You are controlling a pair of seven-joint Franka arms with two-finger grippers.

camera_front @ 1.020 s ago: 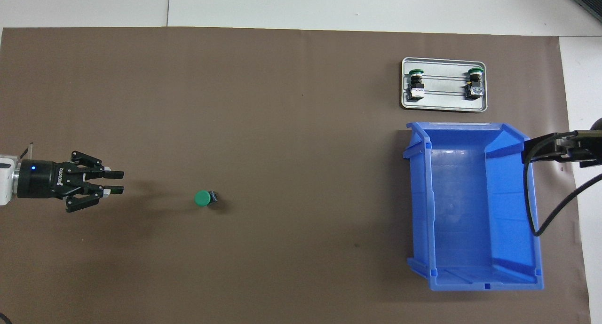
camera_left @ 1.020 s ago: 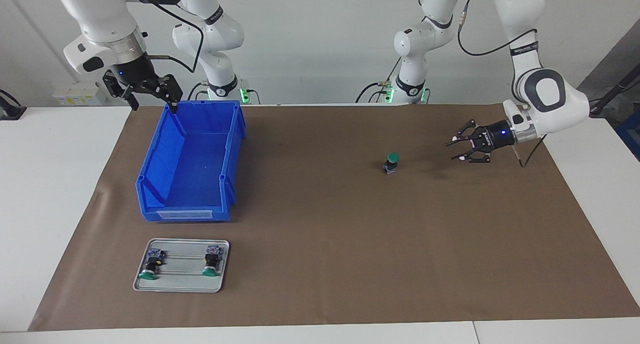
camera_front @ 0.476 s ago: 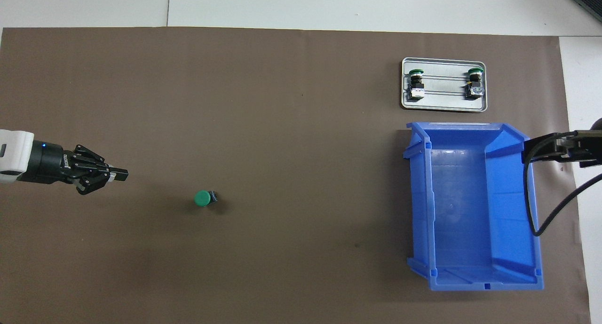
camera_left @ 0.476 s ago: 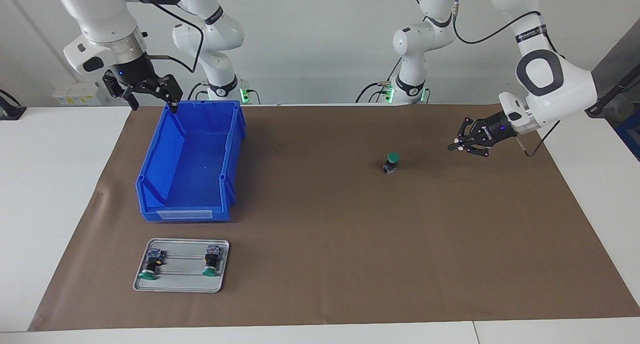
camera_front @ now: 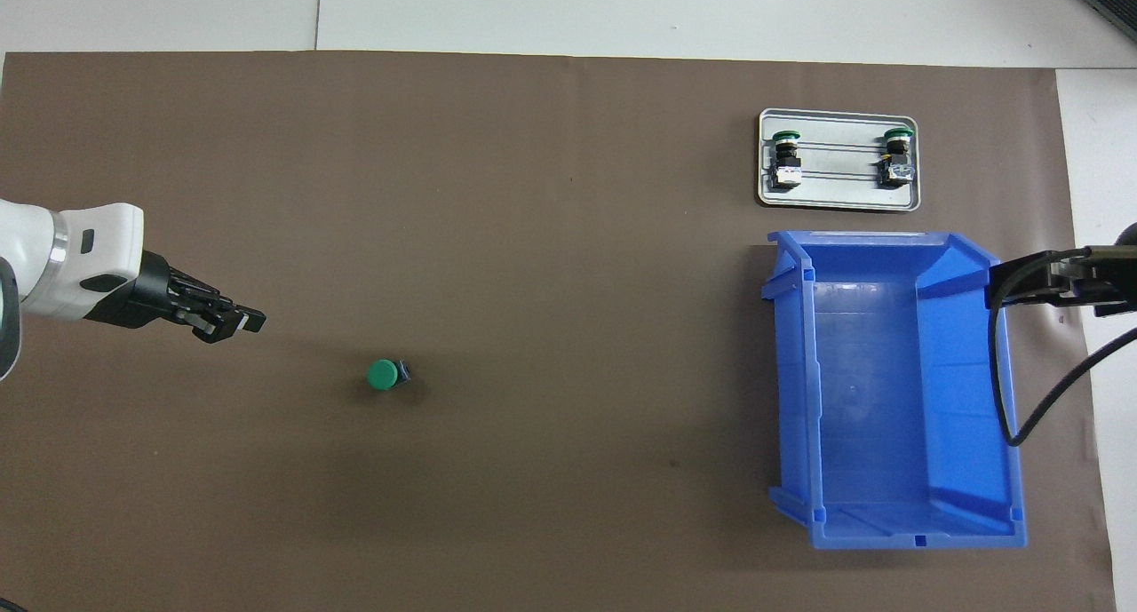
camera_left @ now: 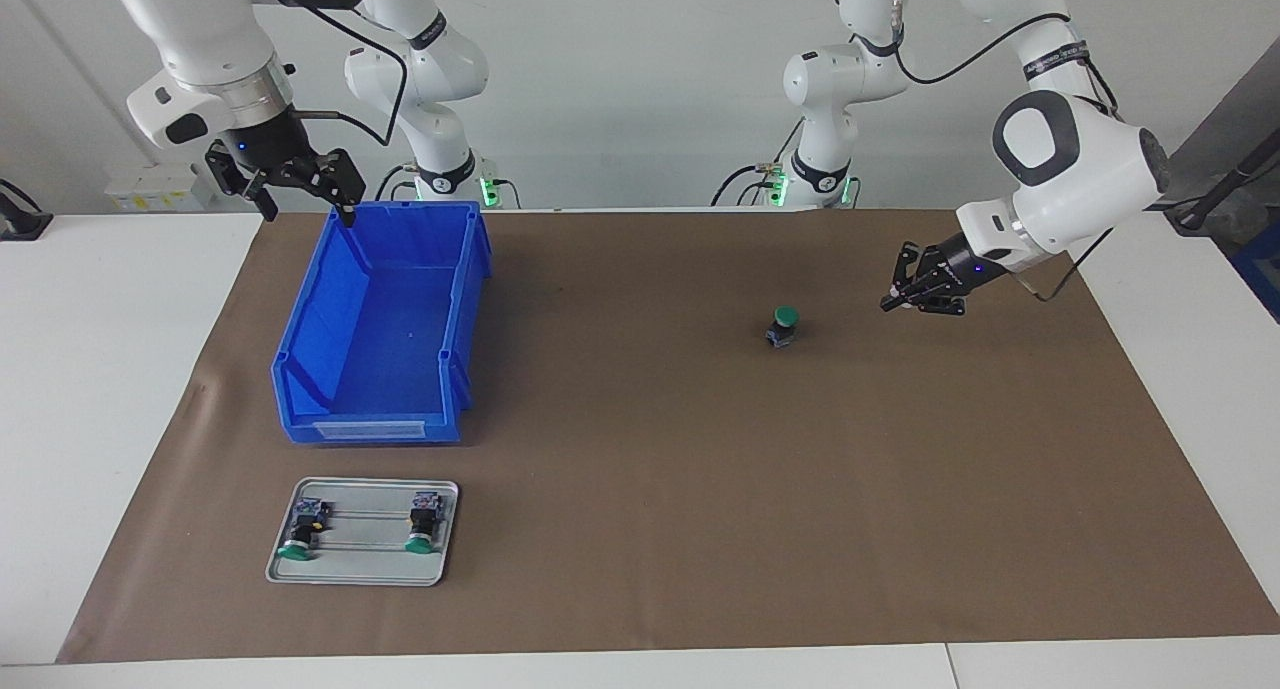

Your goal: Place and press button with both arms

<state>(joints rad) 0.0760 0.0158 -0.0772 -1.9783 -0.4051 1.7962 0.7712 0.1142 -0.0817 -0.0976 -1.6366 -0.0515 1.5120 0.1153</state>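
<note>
On the brown mat (camera_left: 640, 529), button (camera_left: 784, 325) standing upright, left gripper (camera_left: 890, 303) hovering nearby with jaws together, right gripper (camera_left: 300, 184) waiting over blue bin (camera_left: 300, 369) with jaws apart.

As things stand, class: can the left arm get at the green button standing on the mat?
Probably yes. The left gripper, shut, hangs beside the button toward the left arm's end, with only bare mat between them.

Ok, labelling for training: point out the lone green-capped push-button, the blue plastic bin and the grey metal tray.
Green-capped push-button (camera_left: 787, 316), facing view, cap.
Blue plastic bin (camera_left: 300, 329), facing view, side wall.
Grey metal tray (camera_front: 766, 159), overhead view, rim.
</note>
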